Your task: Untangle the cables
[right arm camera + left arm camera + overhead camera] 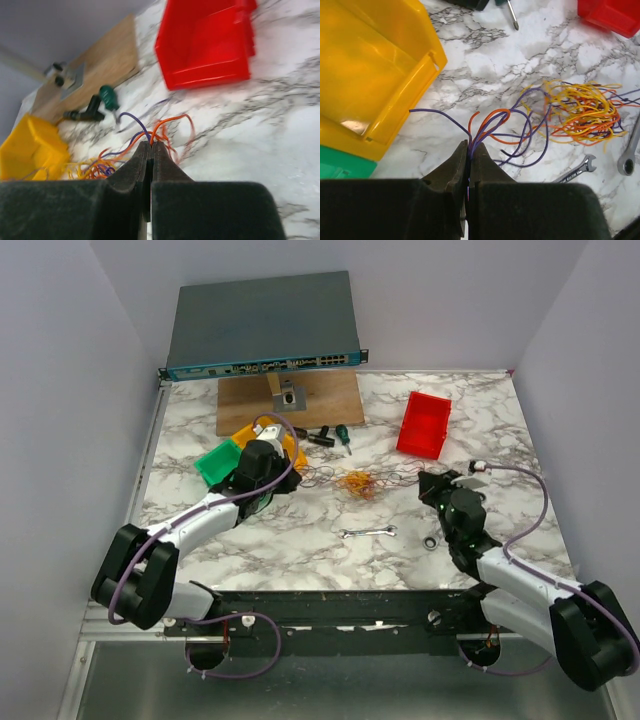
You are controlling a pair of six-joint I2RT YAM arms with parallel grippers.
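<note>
From above, the cables (357, 483) lie as an orange-yellow bunch in the middle of the marble table (300, 550). Thin strands stretch left and right from the bunch towards both arms. The left gripper (288, 480) sits left of centre, beside a yellow bin (292, 447) and a green bin (217, 462). The right gripper (428, 483) sits right of centre, below a red bin (424, 424). A wrench (368, 532) lies lower centre, below the bunch.

In the left wrist view, the jaws at bottom centre are pressed together on a few purple and orange strands. These arc up and right to the tangled bunch at centre right. The yellow bin fills the upper left, and the wrench head shows at lower right.

In the right wrist view, the jaws at bottom centre are also closed tight. Orange and purple strands rise from the tips and curl away towards the lower left, where more of the tangle lies blurred. The red bin is at the top.
</note>
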